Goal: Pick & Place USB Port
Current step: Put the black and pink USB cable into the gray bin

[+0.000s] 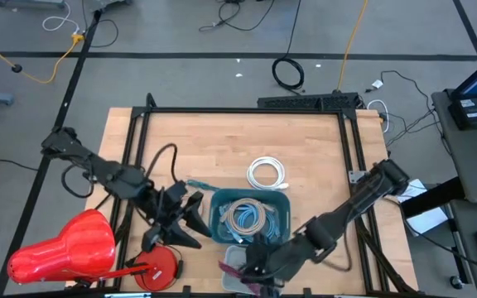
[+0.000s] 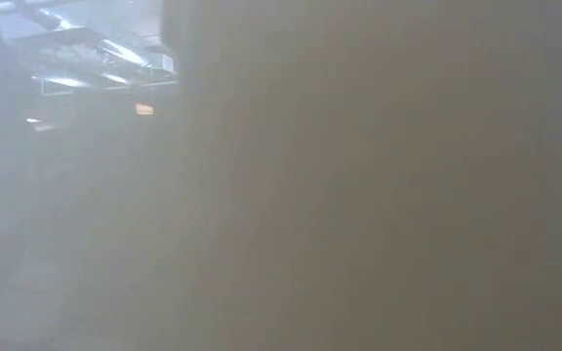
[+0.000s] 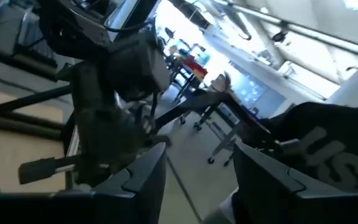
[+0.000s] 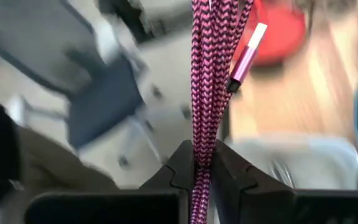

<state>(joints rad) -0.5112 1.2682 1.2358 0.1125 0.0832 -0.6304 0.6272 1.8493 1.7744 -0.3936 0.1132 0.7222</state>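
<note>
Jaws of right gripper (image 4: 205, 163) clamp pink braided cable (image 4: 211, 74)

pink braided usb cable (image 4: 207, 93), bundled, hanging

High view evenly lit, sharp; soft shadows cast on worktop (image 1: 305, 141). Low view fogged out, hazy grey-tan, little resolved but ceiling lights and a small orange sign. Left wrist view motion-blurred, bright ceiling glare noted. Right wrist view: pink cable (image 4: 213, 74) sharp, bkgd defocused.

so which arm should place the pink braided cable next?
Right, probably. Its hand is already shut on the pink-and-black braided USB cable, near the teal bin. The left hand is open and empty.
</note>
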